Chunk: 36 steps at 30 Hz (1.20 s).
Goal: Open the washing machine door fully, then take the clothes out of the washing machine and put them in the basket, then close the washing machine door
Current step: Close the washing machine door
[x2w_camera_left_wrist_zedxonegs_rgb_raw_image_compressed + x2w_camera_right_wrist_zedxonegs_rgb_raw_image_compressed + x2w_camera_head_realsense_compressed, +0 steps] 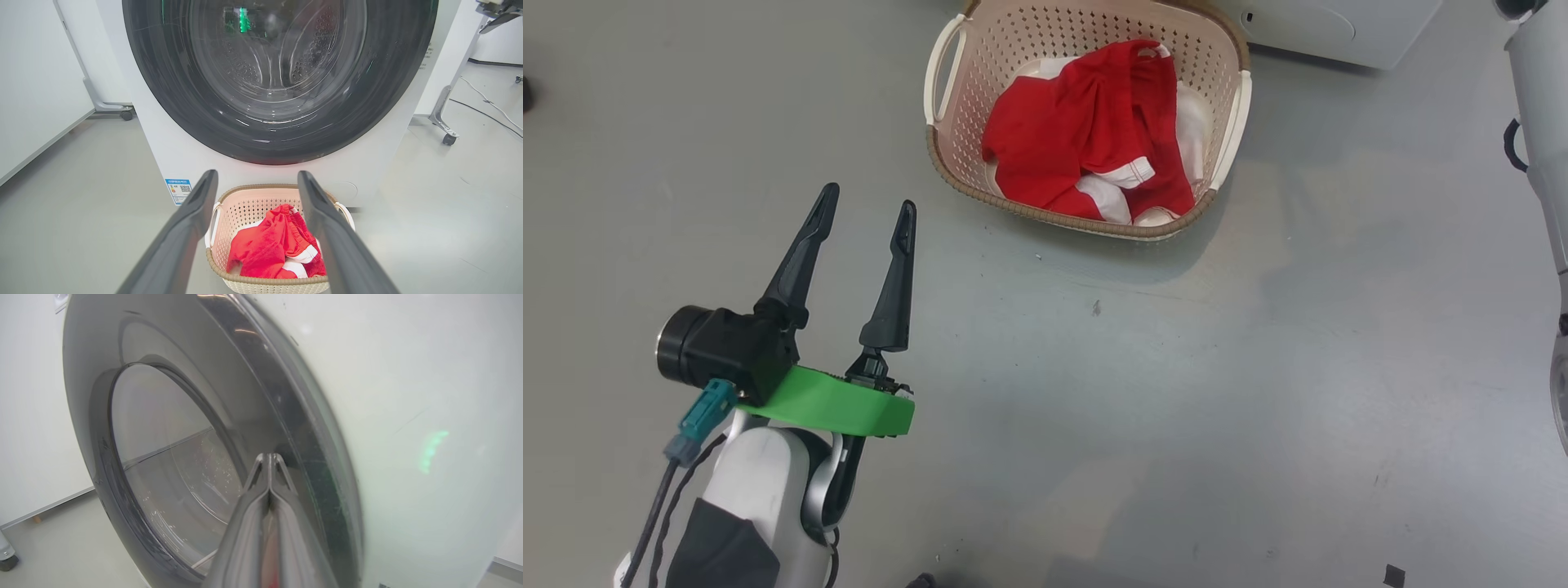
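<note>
Presses the right gripper [269,456], fingers [244,528] together, on the washing machine door [286,408], likely shutting it. Holds the left gripper [867,202] spread, clear of the basket [968,106].

The left gripper [867,202] is at the head view's lower left, its two dark fingers [800,261] spread wide above a green wrist bracket [837,406] and the pale left forearm [760,482]. The right gripper [268,458] has its fingers pressed together, tips touching. The right forearm [1539,106] runs down the head view's right edge.
</note>
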### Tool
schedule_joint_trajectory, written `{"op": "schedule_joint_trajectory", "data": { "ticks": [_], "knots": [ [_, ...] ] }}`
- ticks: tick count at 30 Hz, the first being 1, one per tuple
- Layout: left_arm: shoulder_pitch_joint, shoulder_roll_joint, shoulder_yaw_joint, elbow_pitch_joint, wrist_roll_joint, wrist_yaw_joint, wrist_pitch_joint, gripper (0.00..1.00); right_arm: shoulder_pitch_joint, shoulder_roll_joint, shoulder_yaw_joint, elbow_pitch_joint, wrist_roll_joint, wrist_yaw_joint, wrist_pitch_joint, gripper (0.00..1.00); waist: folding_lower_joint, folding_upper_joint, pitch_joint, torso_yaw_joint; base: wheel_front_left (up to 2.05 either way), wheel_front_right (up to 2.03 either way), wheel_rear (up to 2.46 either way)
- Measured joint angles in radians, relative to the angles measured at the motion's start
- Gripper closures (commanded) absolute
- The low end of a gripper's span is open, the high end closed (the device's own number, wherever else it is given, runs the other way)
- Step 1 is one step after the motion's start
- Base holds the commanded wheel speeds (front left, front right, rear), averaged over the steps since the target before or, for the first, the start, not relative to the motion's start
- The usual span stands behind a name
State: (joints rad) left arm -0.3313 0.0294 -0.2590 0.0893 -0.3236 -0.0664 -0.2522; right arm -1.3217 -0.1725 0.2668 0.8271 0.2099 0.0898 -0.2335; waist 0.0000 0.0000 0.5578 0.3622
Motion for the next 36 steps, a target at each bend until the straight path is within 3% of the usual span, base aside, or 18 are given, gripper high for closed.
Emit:
{"op": "schedule_joint_trajectory", "data": {
  "ticks": [8, 17, 19, 20, 21, 22, 36],
  "knots": [
    [0.000, -0.001, 0.003, 0.011, 0.003, 0.000, 0.000, 0.00, 0.016, 0.023, 0.000, 0.007, 0.030, 0.006, -0.011, 1.00, 0.0000, 0.0000, -0.031, -0.012, 0.00, 0.00, 0.00],
    [0.003, -0.001, 0.026, 0.025, 0.008, 0.000, 0.000, 0.00, 0.153, 0.051, 0.030, 0.000, 0.047, 0.023, -0.019, 1.00, 0.0000, 0.0000, -0.081, -0.036, 0.00, 0.00, 0.00],
    [0.004, -0.001, 0.030, 0.030, 0.008, 0.000, 0.000, 0.00, 0.193, 0.051, 0.030, -0.002, 0.051, 0.023, -0.019, 0.72, 0.0000, 0.0000, -0.095, -0.044, 0.00, 0.00, 0.00],
    [0.005, -0.001, 0.032, 0.031, 0.009, 0.000, 0.000, 0.00, 0.214, 0.051, 0.028, -0.003, 0.055, 0.023, -0.019, 0.51, 0.0000, 0.0000, -0.102, -0.048, 0.00, 0.00, 0.00],
    [0.006, -0.001, 0.035, 0.032, 0.009, 0.000, 0.000, 0.00, 0.235, 0.051, 0.027, -0.011, 0.055, 0.023, -0.019, 0.10, 0.0000, 0.0000, -0.109, -0.052, 0.00, 0.00, 0.00],
    [0.009, -0.001, 0.037, 0.033, 0.009, 0.000, 0.000, 0.00, 0.257, 0.052, 0.023, -0.021, 0.057, 0.023, -0.019, 0.00, 0.0000, 0.0000, -0.116, -0.056, 0.00, 0.00, 0.00],
    [0.087, 0.013, 0.067, 0.059, 0.035, 0.000, 0.000, 0.00, 0.576, 0.077, -0.058, -0.204, 0.099, 0.021, -0.020, 0.00, 0.0000, 0.0000, -0.226, -0.145, 0.00, 0.00, 0.00]
  ]
}}
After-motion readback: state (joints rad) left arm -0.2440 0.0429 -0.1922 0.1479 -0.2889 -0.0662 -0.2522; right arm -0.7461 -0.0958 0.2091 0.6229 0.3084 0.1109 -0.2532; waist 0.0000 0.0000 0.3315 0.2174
